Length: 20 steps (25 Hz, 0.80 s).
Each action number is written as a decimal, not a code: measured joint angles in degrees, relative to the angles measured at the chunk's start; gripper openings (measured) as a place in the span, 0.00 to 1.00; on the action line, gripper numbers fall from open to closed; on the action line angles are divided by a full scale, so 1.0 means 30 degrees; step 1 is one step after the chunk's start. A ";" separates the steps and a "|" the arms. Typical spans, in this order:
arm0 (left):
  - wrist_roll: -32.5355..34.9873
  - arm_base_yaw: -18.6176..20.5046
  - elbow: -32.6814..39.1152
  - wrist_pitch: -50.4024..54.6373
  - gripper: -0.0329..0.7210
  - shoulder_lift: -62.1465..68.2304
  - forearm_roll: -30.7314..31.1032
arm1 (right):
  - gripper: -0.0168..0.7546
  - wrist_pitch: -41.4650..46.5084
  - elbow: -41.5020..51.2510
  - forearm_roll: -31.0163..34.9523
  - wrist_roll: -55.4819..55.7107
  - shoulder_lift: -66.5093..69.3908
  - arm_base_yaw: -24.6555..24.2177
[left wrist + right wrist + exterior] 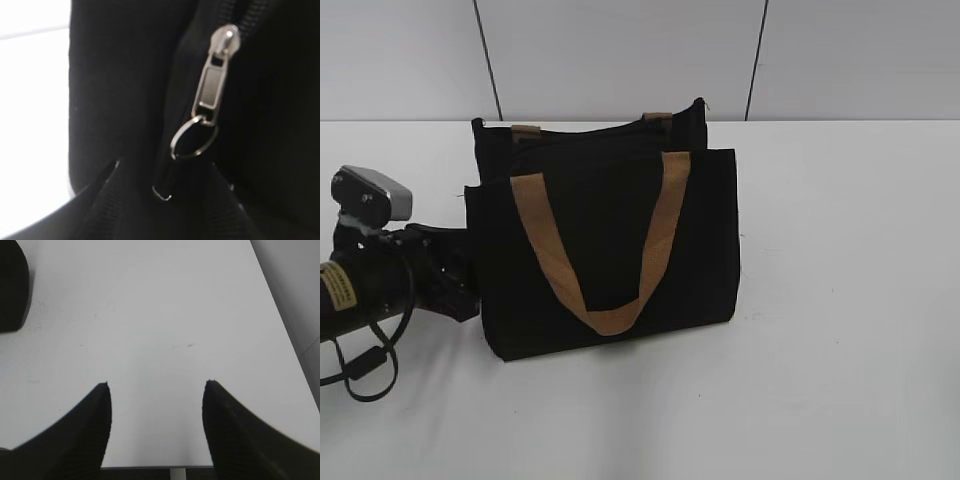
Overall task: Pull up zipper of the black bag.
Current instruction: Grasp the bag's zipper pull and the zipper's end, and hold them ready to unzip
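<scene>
Black bag (610, 250) is stood upright on the desk (840, 300). Left end effector (450, 275) is pressed against the bag's left end; its jaws are part open. Zipper (212, 95) pull tab is seen directly ahead of it, very close, with the tab hanging below the slider and the ring lowest. The zipper line is judged to run away from the left end effector toward the bag's far end. Right end effector (156, 410) is spread wide, empty, over bare desk, well apart from the bag. Left arm is clearly nearer.
</scene>
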 joint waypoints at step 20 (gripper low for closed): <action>0.0000 0.0003 -0.1073 0.1048 0.37 0.0363 0.0965 | 0.61 0.0000 0.0000 0.0000 0.0000 0.0000 0.0000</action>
